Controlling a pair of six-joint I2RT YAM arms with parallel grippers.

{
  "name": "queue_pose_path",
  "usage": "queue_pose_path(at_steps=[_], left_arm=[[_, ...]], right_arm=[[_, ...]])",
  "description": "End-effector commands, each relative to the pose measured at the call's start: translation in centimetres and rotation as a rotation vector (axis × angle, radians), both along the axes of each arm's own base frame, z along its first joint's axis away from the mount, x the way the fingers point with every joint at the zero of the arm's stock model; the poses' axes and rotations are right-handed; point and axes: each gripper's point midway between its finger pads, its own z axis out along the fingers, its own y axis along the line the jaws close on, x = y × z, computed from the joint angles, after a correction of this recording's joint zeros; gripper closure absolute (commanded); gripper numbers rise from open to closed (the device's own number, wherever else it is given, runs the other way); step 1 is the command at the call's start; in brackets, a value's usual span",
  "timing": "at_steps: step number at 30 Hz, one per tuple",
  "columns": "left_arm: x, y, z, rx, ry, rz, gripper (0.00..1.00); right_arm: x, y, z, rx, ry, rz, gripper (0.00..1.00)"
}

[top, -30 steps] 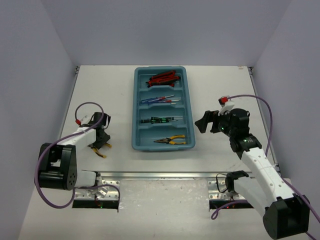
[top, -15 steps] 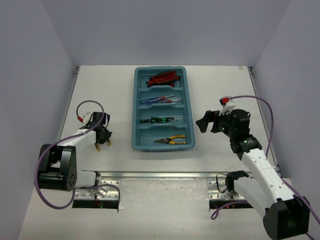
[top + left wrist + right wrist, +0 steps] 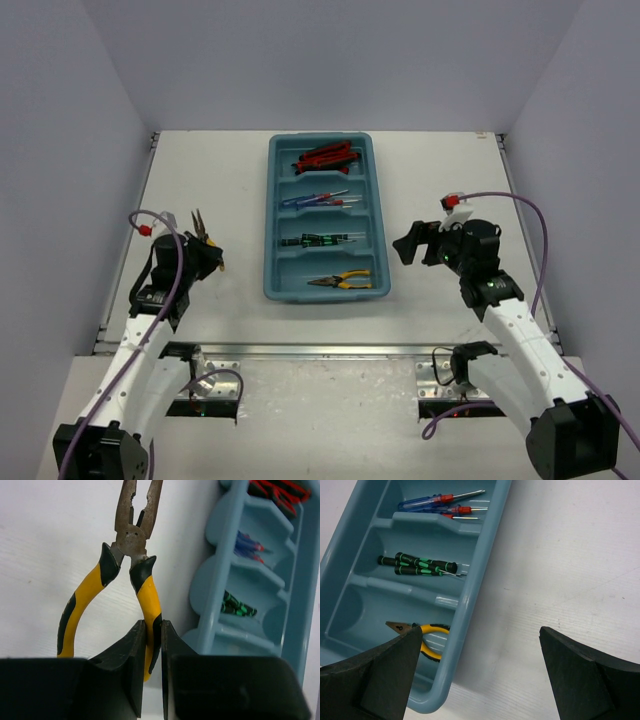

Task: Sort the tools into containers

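My left claw (image 3: 152, 632) pinches just one yellow handle of the pliers (image 3: 132, 537); they could swivel, slip, or catch the tray (image 3: 212, 587) rim. My right claw (image 3: 481, 632) gapes wide.

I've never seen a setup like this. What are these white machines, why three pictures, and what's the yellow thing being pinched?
These are two robot arms bolted to a table. The wide picture comes from a fixed camera above them; each close-up comes from a camera on one wrist, so the black wedges are that arm's fingers. The left fingers are shut on one handle of yellow-handled pliers. The right fingers stand open, holding nothing, beside a teal tray. Its four compartments hold red-black knives, blue and red screwdrivers, black-green screwdrivers and a second pair of pliers.
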Motion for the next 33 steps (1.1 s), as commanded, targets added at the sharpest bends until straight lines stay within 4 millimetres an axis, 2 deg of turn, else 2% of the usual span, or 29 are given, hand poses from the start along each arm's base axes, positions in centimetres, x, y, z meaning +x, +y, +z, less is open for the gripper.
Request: queue_pose_path(at_steps=[1,3,7,11,13,16,17,19,20,22,25,29,33], left_arm=[[1.5,-5.6,7.3,0.051,-0.260,-0.391,1.00],[1.5,-7.7,8.9,0.093,-0.300,-0.506,1.00],[0.0,-15.2,10.7,0.140,-0.353,-0.880,1.00],[-1.6,-19.8,8.9,0.207,-0.246,-1.155,1.00],[-1.4,-21.0,8.0,0.318,-0.238,-1.174,1.00],[-2.5,-23.8,7.2,0.442,-0.251,-1.286,1.00],[-2.3,-23.5,6.9,0.472,-0.237,-1.279,1.00],[-2.8,-25.4,6.2,0.503,-0.199,-1.365,1.00],[-3.0,-25.6,5.2,0.503,-0.157,-1.391,1.00],[-3.3,-25.8,5.1,0.504,-0.115,-1.427,1.00],[-4.1,-26.4,3.4,0.480,-0.006,-1.514,1.00],[-5.0,-25.5,2.1,0.495,0.113,-1.557,1.00],[-5.4,-25.0,0.9,0.509,0.162,-1.577,0.98]], right_arm=[[0.5,-0.5,1.7,0.024,-0.069,-0.042,0.01],[0.4,-0.4,2.3,0.037,-0.084,-0.044,0.01],[-0.4,-0.2,4.8,0.073,-0.147,-0.034,0.01],[-0.9,-1.3,6.6,0.046,-0.204,-0.079,0.01],[-1.2,-2.0,7.3,0.036,-0.237,-0.110,0.01],[-1.3,-2.5,7.4,0.030,-0.251,-0.134,0.01],[-1.3,-2.6,7.3,0.028,-0.252,-0.138,0.01],[-1.2,-2.6,7.1,0.023,-0.244,-0.140,0.01],[-1.2,-2.7,7.0,0.020,-0.243,-0.144,0.01],[-1.2,-2.8,7.0,0.017,-0.245,-0.147,0.01],[-1.4,-3.2,7.3,0.008,-0.257,-0.167,0.01],[-1.6,-3.6,7.5,0.004,-0.268,-0.187,0.01],[-1.6,-3.7,7.6,0.003,-0.271,-0.191,0.01]])
